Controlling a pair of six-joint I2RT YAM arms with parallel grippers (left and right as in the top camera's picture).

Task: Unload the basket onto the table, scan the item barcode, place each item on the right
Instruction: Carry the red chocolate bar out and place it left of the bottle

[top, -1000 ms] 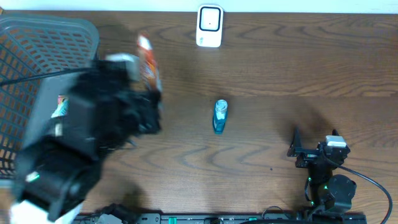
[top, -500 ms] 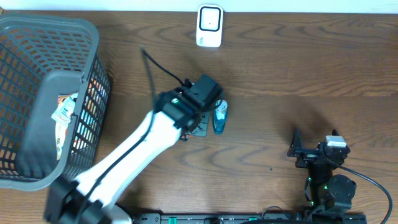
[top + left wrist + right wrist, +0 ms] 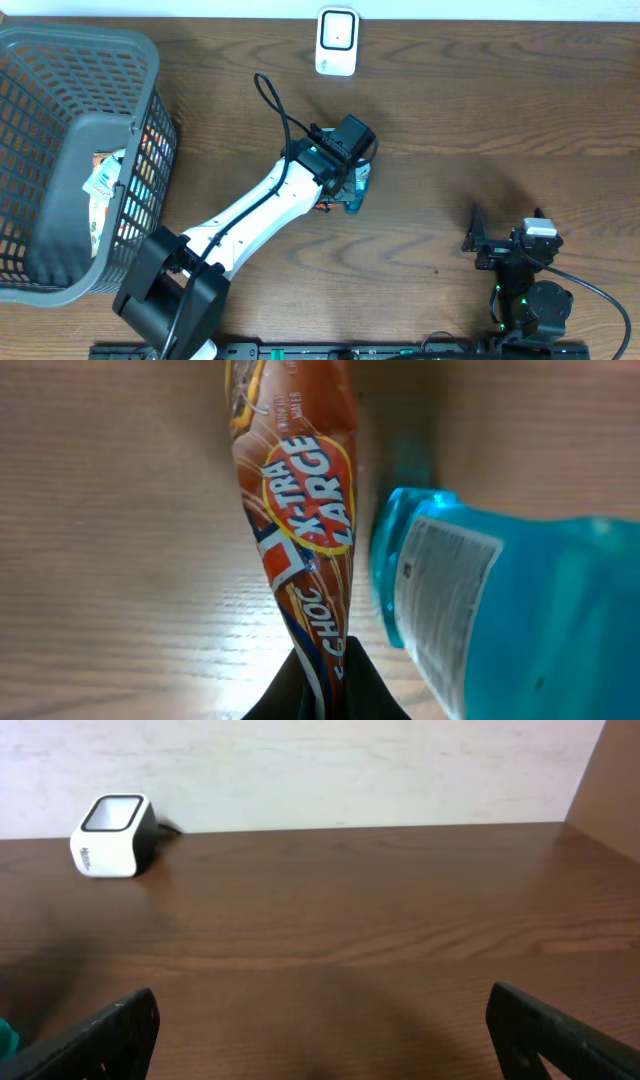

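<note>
While the scan is not yet made, the left gripper (image 3: 320, 695) is clamped on the tail of an orange chocolate packet (image 3: 298, 530), which juts ahead of its fingers with a blue bottle (image 3: 500, 610) close alongside. The scanner (image 3: 337, 42) sits well beyond, so the barcode probably needs carrying over and turning to face it. The right gripper (image 3: 497, 240) gapes, empty.

Mock shop checkout set up in a robot lab, not a real store: white barcode scanner (image 3: 337, 42) on a bare wood-grain table (image 3: 450, 110), grey plastic shopping basket (image 3: 55, 240) with packaged snacks (image 3: 103, 180) inside, plain white wall (image 3: 350, 765) behind, white robot arm (image 3: 250, 210) reaching over the tabletop.
</note>
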